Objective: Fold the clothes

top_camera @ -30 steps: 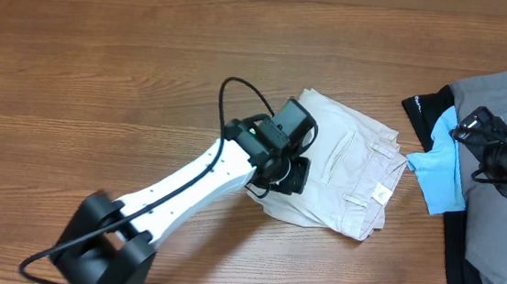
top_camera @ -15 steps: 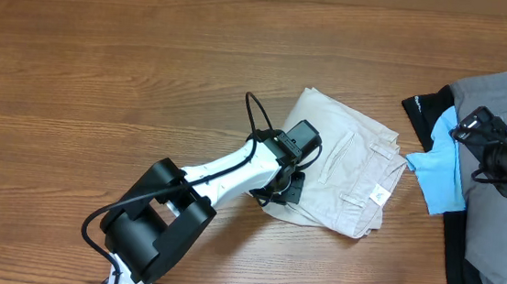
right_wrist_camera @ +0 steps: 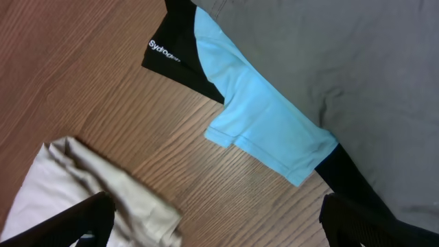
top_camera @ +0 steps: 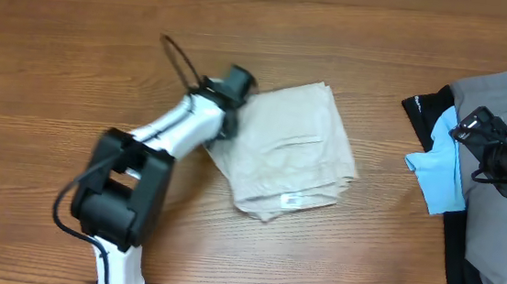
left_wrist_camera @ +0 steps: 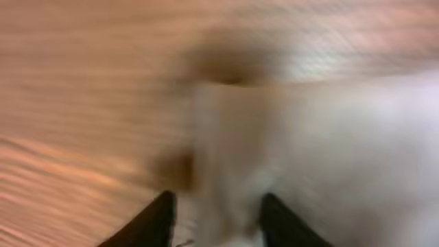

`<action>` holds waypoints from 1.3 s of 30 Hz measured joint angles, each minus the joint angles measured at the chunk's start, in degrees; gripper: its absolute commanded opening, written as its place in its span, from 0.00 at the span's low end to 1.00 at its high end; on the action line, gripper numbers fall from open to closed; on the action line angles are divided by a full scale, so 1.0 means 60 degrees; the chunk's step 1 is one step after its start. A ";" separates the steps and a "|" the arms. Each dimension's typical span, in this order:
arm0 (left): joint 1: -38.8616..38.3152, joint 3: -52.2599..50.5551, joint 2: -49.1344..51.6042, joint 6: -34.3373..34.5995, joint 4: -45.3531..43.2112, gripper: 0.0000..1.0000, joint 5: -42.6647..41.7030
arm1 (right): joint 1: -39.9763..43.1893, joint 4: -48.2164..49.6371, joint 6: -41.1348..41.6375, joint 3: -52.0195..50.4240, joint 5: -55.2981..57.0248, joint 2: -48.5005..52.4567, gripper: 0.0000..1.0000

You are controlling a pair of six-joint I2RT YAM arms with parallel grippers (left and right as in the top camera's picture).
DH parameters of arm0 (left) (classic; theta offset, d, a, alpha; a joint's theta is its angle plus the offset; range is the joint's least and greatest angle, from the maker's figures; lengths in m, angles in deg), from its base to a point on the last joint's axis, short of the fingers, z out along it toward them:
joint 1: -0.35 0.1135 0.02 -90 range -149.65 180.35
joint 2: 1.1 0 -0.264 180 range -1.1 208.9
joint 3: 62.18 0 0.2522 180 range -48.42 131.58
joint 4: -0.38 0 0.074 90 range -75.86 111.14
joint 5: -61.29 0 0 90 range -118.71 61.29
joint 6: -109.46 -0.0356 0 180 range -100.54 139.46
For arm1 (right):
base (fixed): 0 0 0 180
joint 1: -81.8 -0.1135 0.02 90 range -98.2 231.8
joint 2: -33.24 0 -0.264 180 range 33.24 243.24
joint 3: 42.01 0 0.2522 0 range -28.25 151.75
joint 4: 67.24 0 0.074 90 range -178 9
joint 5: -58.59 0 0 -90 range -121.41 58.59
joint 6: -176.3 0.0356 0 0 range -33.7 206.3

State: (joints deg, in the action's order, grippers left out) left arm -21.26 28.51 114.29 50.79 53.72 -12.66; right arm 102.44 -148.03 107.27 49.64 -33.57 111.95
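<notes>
The clothes (top_camera: pixel 290 150), a pale beige folded garment with a small white label near its front edge, lie on the wooden table just right of centre. My left gripper (top_camera: pixel 230 122) is at their left edge. The left wrist view is blurred. In it, my left gripper (left_wrist_camera: pixel 216 202) has its dark fingertips (left_wrist_camera: pixel 163 209) apart, with the beige clothes (left_wrist_camera: pixel 329 137) under and between them. My right gripper (top_camera: pixel 500 164) hangs wide open over the pile at the right. It (right_wrist_camera: pixel 219 226) holds nothing, and a corner of the clothes (right_wrist_camera: pixel 82 185) shows at the lower left of its view.
At the right edge lies a pile of a grey garment (top_camera: pixel 502 90), a light-blue one (top_camera: pixel 435 172) and a black one (top_camera: pixel 427 107). The right wrist view shows them too: grey (right_wrist_camera: pixel 357 55), light-blue (right_wrist_camera: pixel 264 127), black (right_wrist_camera: pixel 175 55). Bare wood lies between this pile and the clothes.
My left arm swung left and towards the far side, dragging the clothes left and turning them round. Its jaws, shut before, now stand apart. The right arm has not moved.
</notes>
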 measured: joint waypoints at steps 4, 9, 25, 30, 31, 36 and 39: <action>0.1632 0.2295 0.0266 -0.0561 0.2171 0.70 -0.1107 | 0.0000 -0.0004 0.0000 0.0000 0.0004 0.0000 1.00; 0.1956 0.4816 -0.0007 -0.0743 0.4728 0.65 -0.2379 | 0.0000 0.0000 0.0000 -0.0004 0.0004 0.0000 1.00; -0.2743 0.4204 -0.1461 -0.0291 0.5945 0.04 -0.3512 | 0.0000 0.0004 0.0000 -0.0004 0.0004 0.0000 1.00; -0.4481 0.1982 -0.1461 0.0619 0.4146 0.04 -0.3504 | 0.0000 0.0000 0.0000 -0.0004 0.0000 0.0000 1.00; -0.4637 0.1610 -0.1461 0.0783 0.3883 0.04 -0.3504 | 0.0000 0.0000 -0.0004 -0.0004 0.0004 0.0000 1.00; -0.5027 -0.0142 -0.1453 0.1286 0.2222 0.04 -0.3493 | 0.0000 0.0007 0.0000 -0.0004 0.0004 0.0000 1.00; -0.5056 -0.0718 -0.1453 0.1373 0.1756 0.04 -0.3490 | 0.0000 0.0004 0.0004 -0.0004 0.0004 0.0000 1.00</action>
State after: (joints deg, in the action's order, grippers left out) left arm -51.60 24.20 105.57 59.03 64.25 -33.60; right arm 102.44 -148.01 107.29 49.62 -33.54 111.95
